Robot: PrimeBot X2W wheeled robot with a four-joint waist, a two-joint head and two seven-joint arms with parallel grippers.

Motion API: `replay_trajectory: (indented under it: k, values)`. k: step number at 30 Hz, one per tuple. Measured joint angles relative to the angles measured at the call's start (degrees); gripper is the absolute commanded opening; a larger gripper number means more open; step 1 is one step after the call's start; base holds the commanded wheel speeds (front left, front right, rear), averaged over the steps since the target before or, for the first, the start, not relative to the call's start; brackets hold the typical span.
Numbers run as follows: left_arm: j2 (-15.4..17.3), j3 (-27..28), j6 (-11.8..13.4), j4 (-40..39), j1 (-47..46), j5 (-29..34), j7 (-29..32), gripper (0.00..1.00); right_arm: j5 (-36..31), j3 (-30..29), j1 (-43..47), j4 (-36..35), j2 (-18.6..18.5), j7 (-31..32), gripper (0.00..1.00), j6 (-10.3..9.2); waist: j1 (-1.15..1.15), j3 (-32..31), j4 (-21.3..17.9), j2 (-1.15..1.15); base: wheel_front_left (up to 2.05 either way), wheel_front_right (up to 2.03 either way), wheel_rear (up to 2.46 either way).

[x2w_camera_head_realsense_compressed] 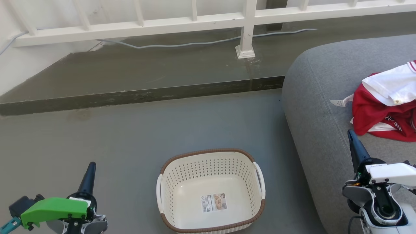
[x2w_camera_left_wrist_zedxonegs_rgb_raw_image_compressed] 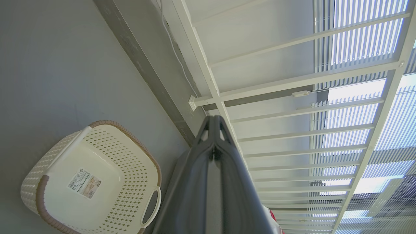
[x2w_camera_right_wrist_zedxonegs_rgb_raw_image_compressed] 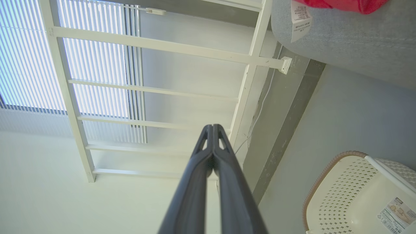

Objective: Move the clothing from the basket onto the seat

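Lying in a loose heap on the grey seat (x2w_camera_head_realsense_compressed: 318, 97) at the right of the head view, the clothing (x2w_camera_head_realsense_compressed: 380, 113) is red, with a white panel folded across its top and some lettering on a lower fold. A pale tag (x2w_camera_head_realsense_compressed: 341, 102) sticks out from its left edge onto the upholstery. The basket (x2w_camera_head_realsense_compressed: 208, 169) stands upright on the grey floor (x2w_camera_head_realsense_compressed: 97, 136), near the seat's rounded edge with a strip of floor between them. Its perforated cream walls and brown rim surround a base where a printed label (x2w_camera_head_realsense_compressed: 213, 202) is in plain sight. The left gripper (x2w_camera_head_realsense_compressed: 91, 165) hangs at the lower left, over the floor and well to the left of the basket. Its two dark fingers are pressed together from base to tip, with nothing caught between them; the left wrist view shows them meeting in a single seam. The right gripper (x2w_camera_head_realsense_compressed: 350, 133) rises at the lower right in front of the seat, its tip pointing up towards the clothing but apart from it. Its fingers are likewise closed flat against each other and grip nothing, as the right wrist view confirms. Beyond the floor, a raised step (x2w_camera_head_realsense_compressed: 130, 74) carries a white railing (x2w_camera_head_realsense_compressed: 195, 22), and a pale cable (x2w_camera_head_realsense_compressed: 195, 43) runs along the step at its foot.
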Motion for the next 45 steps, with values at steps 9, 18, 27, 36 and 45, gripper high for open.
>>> replay_trajectory:
  k: [9,18,27,36,45]
  values:
    - [0.0,1.32,-1.35,1.56,-0.83,-6.97,0.6,0.0,6.94,-1.57,-0.3,0.94,0.02,0.89,0.0,0.78,0.0,-0.36,0.34,0.0,0.0,0.0,0.0]
    - [-0.01,2.11,-2.35,2.97,-1.15,-11.51,1.24,0.0,11.45,-2.49,-0.51,1.77,0.04,1.56,0.0,1.75,0.0,-0.59,0.55,0.0,0.0,0.0,0.0]
    - [-0.01,2.14,-2.53,3.23,-1.59,-11.51,1.52,0.0,11.45,-2.63,-0.77,2.07,0.04,1.65,0.0,1.76,0.0,-0.61,0.55,0.0,0.0,0.0,0.0]
    - [-0.02,2.18,-2.82,3.39,-2.01,-11.51,1.52,0.0,11.44,-2.67,-1.36,2.33,0.05,1.81,0.0,1.76,0.0,-0.62,0.55,0.0,0.0,0.0,0.0]
    - [-0.02,2.22,-2.85,3.6,-2.02,-11.51,1.52,0.0,11.44,-2.77,-1.36,2.44,0.07,1.87,0.0,1.77,0.0,-0.63,0.55,0.0,0.0,0.0,0.0]
